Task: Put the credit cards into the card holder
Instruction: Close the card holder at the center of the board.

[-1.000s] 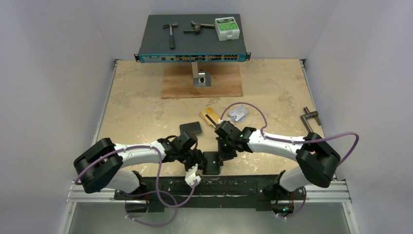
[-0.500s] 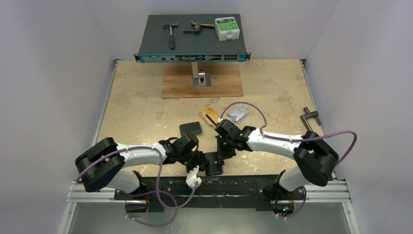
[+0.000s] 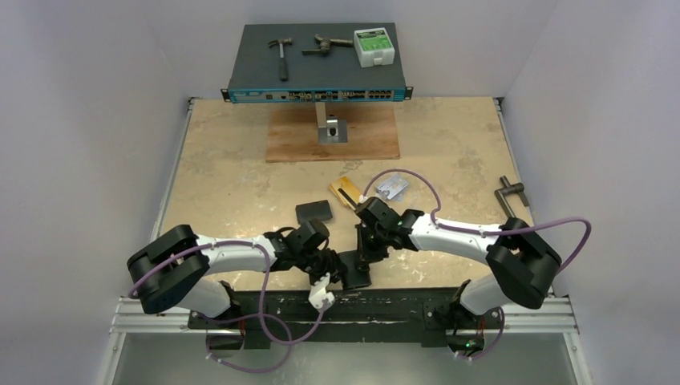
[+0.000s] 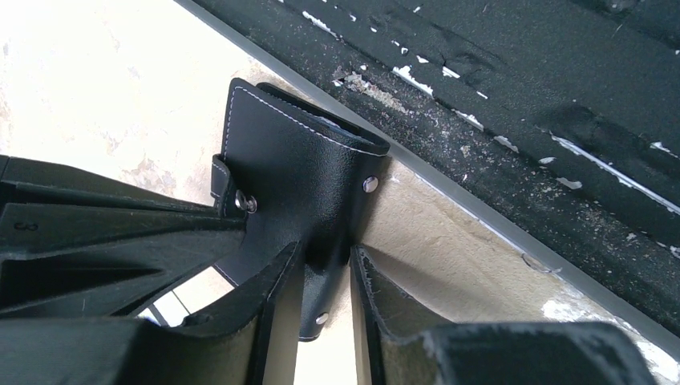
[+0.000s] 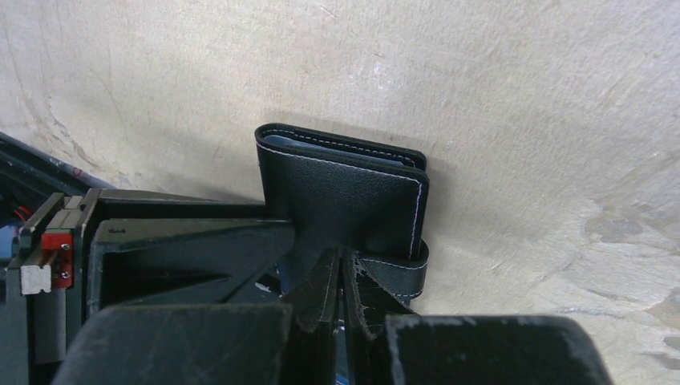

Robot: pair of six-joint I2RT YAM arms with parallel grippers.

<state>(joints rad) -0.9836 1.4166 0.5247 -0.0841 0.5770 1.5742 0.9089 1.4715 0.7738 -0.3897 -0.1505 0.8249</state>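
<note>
Card holder at the near edge of the table, between both arms. The left gripper is clamped on its left edge, while the right gripper has its jaws pressed together, tips against the cover. Gold card and silver card lie farther back.

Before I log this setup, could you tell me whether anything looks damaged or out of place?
The black rail along the near edge of the table has chipped, flaking paint. The card holder sits right at that edge, folded shut, the left gripper clamped on it.
</note>
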